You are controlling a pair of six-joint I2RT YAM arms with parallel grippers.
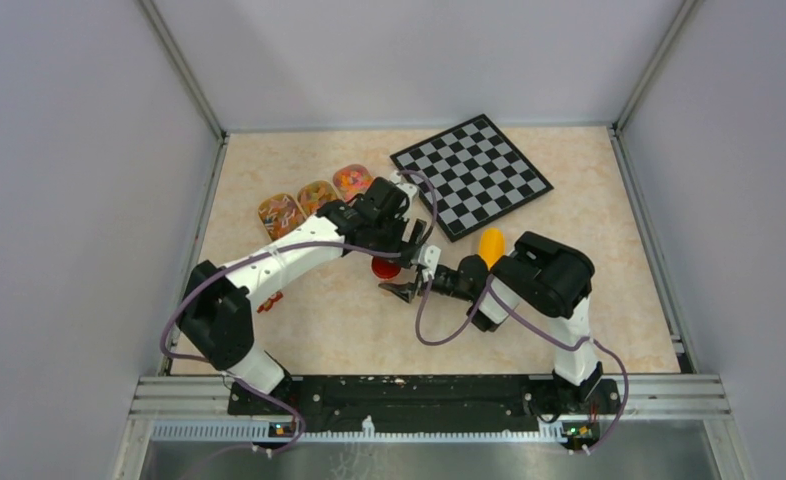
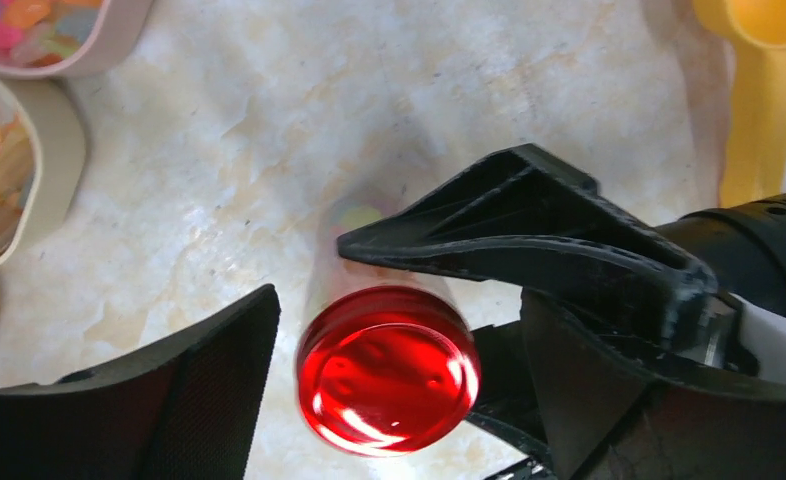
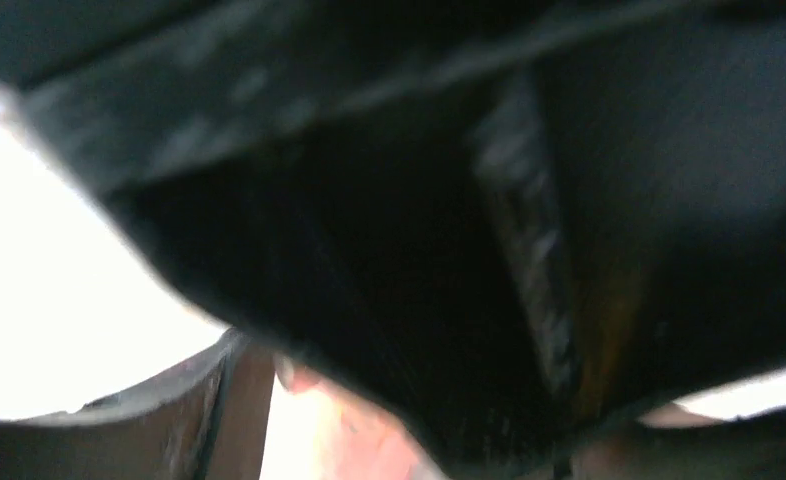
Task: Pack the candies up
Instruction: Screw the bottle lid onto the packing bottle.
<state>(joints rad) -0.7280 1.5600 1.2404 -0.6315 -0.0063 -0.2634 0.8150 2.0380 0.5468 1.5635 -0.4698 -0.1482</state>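
Observation:
The candies lie in three small oval trays at the back left; two of the trays show at the left edge of the left wrist view. A small clear jar with a red lid stands mid-table. My left gripper hangs right over the lid, open, and its left finger is clear of the lid. My right gripper reaches in from the right, shut on the jar's clear body, one black finger against its far side. The right wrist view is dark and blurred.
A yellow-orange scoop lies just behind the right wrist, its handle at the right of the left wrist view. A chessboard sits at the back right. Both arms crowd together round the jar.

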